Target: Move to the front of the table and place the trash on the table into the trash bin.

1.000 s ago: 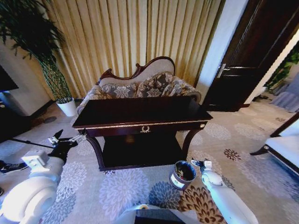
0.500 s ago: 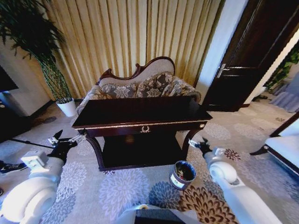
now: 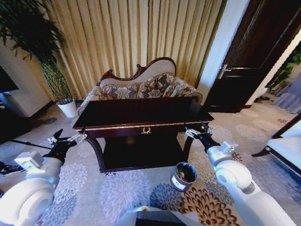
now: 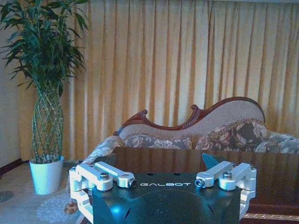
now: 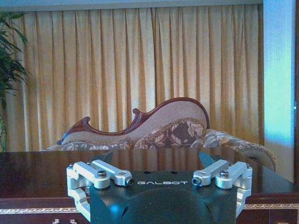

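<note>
My right tool (image 3: 197, 133) has risen from the trash bin (image 3: 183, 176) to the bench (image 3: 141, 113) right front corner, jaws apart; left tool (image 3: 66, 140) likewise apart

The large dark-brown glossy wooden console table (image 3: 141, 113) with gold trim stands square to the head view, its long front edge facing forward. A gold emblem sits at the middle of its front apron, and 2 curved front legs run down to a low dark shelf. Its polished top shows in both wrist views too (image 4: 196, 161) (image 5: 46, 165). The small round dark bucket-like trash bin (image 3: 183, 176), with shiny metal rim and white side label, stands upright on the floral carpet near the table's front right leg.
</note>
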